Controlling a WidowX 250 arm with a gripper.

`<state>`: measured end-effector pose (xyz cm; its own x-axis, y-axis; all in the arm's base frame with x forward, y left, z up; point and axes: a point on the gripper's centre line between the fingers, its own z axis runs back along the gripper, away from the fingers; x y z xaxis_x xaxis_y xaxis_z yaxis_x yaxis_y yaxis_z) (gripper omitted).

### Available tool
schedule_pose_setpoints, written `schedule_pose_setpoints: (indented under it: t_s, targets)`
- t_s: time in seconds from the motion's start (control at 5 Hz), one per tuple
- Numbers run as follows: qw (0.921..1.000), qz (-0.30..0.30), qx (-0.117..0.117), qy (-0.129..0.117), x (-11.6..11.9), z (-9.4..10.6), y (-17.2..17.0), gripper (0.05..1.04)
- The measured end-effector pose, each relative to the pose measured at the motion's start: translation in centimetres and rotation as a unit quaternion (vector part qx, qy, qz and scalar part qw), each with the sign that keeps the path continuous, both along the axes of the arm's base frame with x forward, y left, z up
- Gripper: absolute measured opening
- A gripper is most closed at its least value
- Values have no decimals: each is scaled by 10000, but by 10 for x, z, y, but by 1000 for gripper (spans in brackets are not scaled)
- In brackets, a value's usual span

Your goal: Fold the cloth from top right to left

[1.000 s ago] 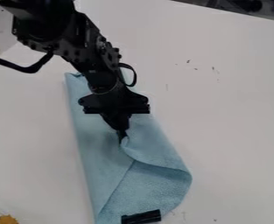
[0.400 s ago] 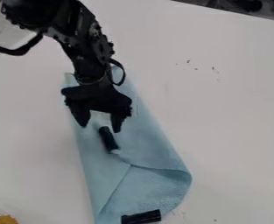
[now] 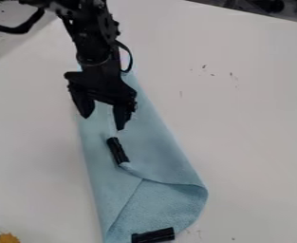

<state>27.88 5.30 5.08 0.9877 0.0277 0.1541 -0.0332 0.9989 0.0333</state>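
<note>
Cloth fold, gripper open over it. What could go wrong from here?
The open gripper isn't pinning the blue cloth, so its folded flap might lift. One finger hangs near the upper black clip-like piece; dipping could knock it. The lower black clip-like piece might shift if the cloth gets dragged.
</note>
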Motion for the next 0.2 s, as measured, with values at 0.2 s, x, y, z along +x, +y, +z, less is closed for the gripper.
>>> schedule_pose_setpoints:
  t_s: [0.2]
  targets:
    - [9999,-26,-37,95,2,-3,-1,1000]
